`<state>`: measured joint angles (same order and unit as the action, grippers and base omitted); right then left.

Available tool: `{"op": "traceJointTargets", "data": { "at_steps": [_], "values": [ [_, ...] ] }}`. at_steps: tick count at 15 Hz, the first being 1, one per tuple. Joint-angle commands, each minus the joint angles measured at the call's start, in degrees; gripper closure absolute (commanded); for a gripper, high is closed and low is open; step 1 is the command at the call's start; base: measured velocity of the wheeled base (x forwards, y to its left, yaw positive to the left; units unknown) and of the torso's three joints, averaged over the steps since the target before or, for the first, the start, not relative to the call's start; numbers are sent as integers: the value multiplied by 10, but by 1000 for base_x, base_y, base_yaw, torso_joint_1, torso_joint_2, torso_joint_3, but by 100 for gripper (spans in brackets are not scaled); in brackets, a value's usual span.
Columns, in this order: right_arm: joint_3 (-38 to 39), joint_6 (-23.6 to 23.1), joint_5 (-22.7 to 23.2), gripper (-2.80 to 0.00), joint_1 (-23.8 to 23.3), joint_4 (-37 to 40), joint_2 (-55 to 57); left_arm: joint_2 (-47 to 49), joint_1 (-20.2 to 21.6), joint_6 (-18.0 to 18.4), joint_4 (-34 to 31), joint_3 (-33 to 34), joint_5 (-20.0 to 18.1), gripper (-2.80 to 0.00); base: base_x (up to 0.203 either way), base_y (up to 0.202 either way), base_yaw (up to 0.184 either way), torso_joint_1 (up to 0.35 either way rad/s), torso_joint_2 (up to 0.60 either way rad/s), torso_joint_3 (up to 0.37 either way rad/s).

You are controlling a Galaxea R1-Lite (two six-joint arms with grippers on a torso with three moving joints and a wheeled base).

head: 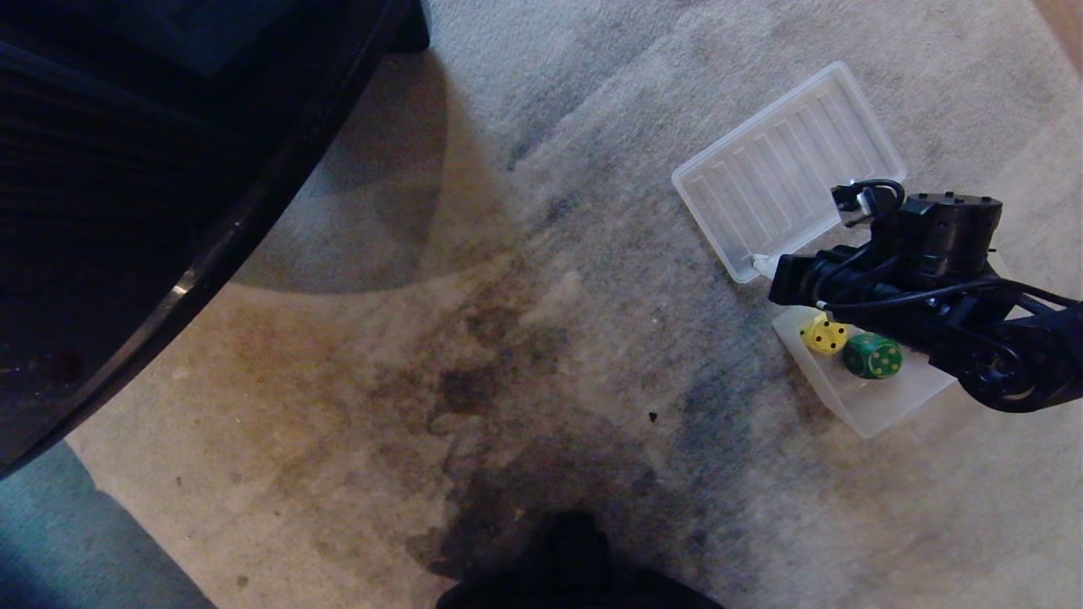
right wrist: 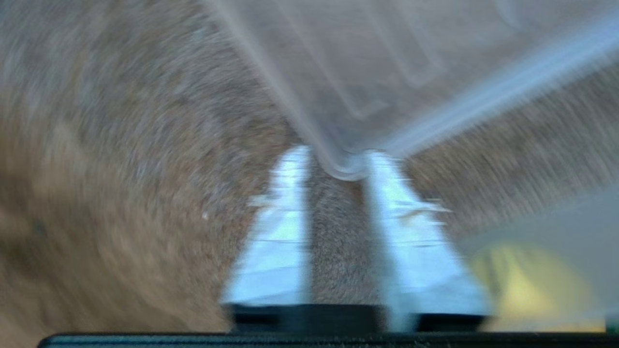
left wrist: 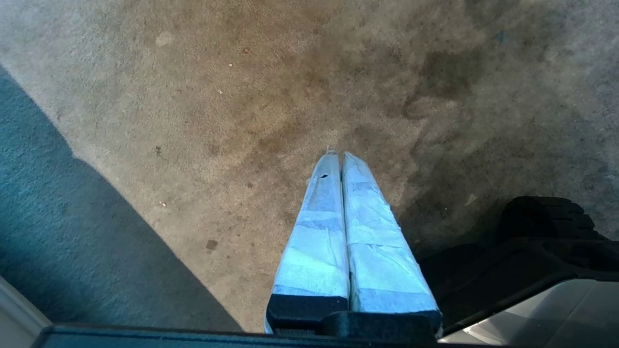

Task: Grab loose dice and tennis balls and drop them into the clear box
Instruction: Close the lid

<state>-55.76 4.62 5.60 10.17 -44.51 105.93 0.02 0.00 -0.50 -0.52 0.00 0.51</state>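
Right pincer [right wrist: 336, 169] at corner of ribbed lid, fingers apart, empty. Yellow die [head: 825, 335], green die [head: 872, 355] inside box. Left pincer [left wrist: 337, 157] fingers together above carpet [left wrist: 193, 121].

Your head camera looks steeply down at the stained carpet [head: 474, 355] from well above. Your left wrist camera sits behind its fingers, angled down at the carpet from nearer. Your right wrist camera is close over the ribbed lid [right wrist: 377, 72], whose corner [head: 787, 169] the head view shares.
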Motion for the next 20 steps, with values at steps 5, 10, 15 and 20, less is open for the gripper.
{"op": "traceJointTargets", "data": {
  "at_steps": [5, 10, 15, 20],
  "values": [
    [-2, -83, 24, -280, 10, 2, 10, 0, 0, 0, 0, 1, 1, 0, 0, 0, 0, 0, 0, 0],
    [-11, -190, 24, -280, 16, -9, 53, 0, 0, 0, 0, 1, 0, 0, 0, 0, 0, 0, 0, 0],
    [-59, -247, 21, -280, 19, -21, 92, 1, 0, 0, -1, 0, 1, 0, 0, 0, 0, 0, 0, 0],
    [-77, -276, 20, -280, 20, -23, 102, 0, 0, 0, 0, 0, 0, 0, 0, 0, 0, 0, 0, 0]
  ]
}}
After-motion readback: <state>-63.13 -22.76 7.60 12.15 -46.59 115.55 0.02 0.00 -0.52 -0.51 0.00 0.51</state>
